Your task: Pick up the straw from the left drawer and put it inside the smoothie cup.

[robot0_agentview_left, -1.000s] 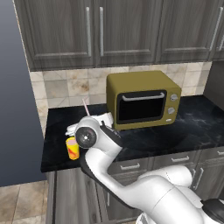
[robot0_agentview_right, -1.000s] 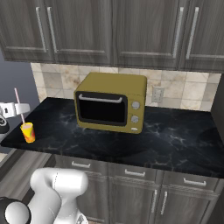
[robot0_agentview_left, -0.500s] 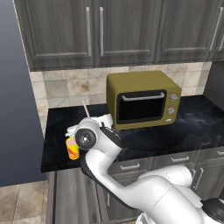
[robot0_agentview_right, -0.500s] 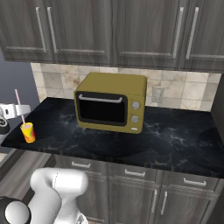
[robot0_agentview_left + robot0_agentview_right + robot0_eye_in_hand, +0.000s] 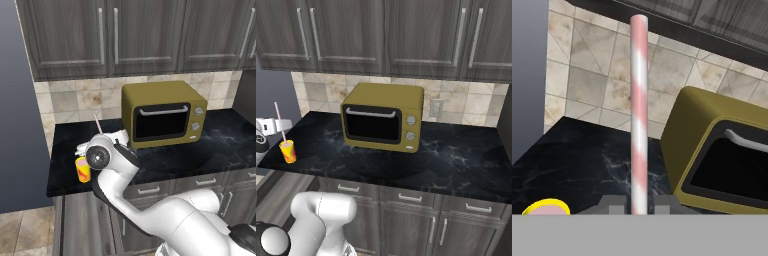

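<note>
The room fills the upper half of both base views: dark grey wall cabinets (image 5: 386,35) over a beige tiled backsplash (image 5: 471,107), with grey drawers (image 5: 406,200) below. Under these runs the surface (image 5: 456,155), black and marbled, carrying an olive microwave (image 5: 383,117) near the centre of the right base view.

The step in hand looks like the carry-and-insert. In the hand view the end effector (image 5: 639,202) is clenched on the straw (image 5: 639,110), which rises upright and pink-striped through the middle of the frame. The smoothie cup (image 5: 288,151) stands at the left edge of the right base view, near the surface's front corner, with the straw's lower end at or just inside its pinkish top — I cannot tell which.

The next move, I judge, calls for lowering the straw straight into the cup mouth — then releasing without tipping the cup.
</note>
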Robot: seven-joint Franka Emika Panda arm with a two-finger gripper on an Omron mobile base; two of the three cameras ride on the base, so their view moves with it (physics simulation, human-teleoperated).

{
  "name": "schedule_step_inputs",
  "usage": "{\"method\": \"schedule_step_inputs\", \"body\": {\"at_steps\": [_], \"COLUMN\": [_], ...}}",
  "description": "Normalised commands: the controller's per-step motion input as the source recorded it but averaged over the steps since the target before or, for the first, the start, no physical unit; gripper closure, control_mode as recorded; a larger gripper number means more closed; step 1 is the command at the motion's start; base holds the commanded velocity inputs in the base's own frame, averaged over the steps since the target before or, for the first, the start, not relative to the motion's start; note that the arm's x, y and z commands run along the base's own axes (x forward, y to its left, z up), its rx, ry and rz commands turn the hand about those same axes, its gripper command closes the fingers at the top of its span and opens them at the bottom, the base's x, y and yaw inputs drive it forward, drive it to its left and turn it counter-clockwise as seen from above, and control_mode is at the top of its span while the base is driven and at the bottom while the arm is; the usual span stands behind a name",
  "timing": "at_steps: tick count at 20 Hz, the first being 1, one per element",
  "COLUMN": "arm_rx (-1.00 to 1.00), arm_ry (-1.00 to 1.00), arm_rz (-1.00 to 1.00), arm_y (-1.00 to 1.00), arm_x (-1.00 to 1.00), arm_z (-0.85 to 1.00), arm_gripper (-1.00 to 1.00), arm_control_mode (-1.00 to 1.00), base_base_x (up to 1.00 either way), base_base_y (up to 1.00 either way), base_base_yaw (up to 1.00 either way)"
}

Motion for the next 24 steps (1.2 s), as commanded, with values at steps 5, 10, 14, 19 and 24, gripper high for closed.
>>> {"method": "schedule_step_inputs", "body": {"at_steps": [5, 10, 14, 19, 24], "arm_rx": [0.0, 0.0, 0.0, 0.0, 0.0], "arm_ry": [0.0, -0.01, 0.0, 0.0, -0.05], "arm_rz": [0.0, 0.0, 0.0, 0.0, 0.0], "arm_y": [0.02, 0.0, 0.0, 0.0, 0.0], "arm_x": [0.01, 0.0, 0.0, 0.0, 0.0], "arm_z": [-0.06, -0.05, -0.1, -0.12, -0.07], "arm_gripper": [1.0, 1.0, 1.0, 1.0, 1.0], "arm_control_mode": [-1.0, -1.0, -1.0, -1.0, -1.0], "base_base_x": [0.0, 0.0, 0.0, 0.0, 0.0], "base_base_y": [0.0, 0.0, 0.0, 0.0, 0.0], "base_base_yaw": [0.0, 0.0, 0.0, 0.0, 0.0]}}
